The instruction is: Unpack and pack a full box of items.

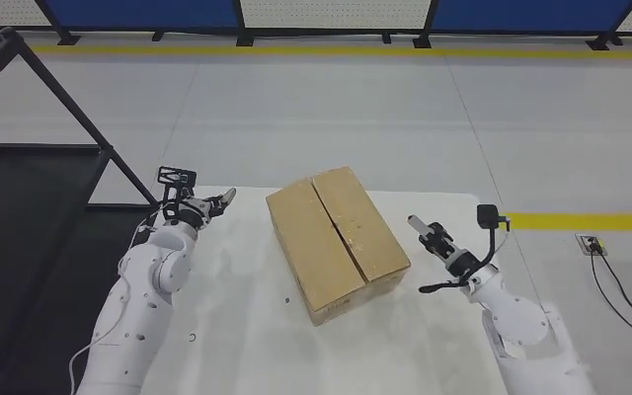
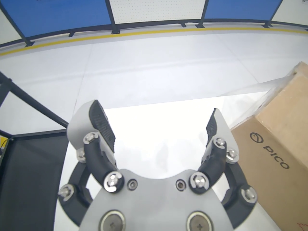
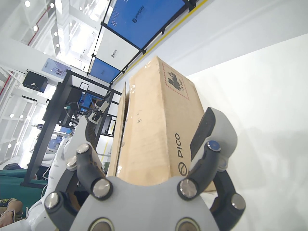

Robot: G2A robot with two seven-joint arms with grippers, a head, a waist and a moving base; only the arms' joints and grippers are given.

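A closed brown cardboard box (image 1: 336, 242) lies at an angle in the middle of the white table (image 1: 237, 316), its two top flaps meeting in a seam along its length. My left gripper (image 1: 219, 200) hovers over the table's far left corner, to the left of the box and apart from it. In the left wrist view that gripper (image 2: 157, 126) is open and holds nothing, with the box (image 2: 276, 135) off to one side. My right gripper (image 1: 427, 230) sits close by the box's right side. It (image 3: 144, 131) is open and faces the printed side wall of the box (image 3: 154, 111).
A black metal frame (image 1: 59, 148) stands off the table's left edge. The table's far edge runs just behind the box, with floor and a yellow line (image 1: 296, 49) beyond. Bare table surface lies in front of the box and to both sides.
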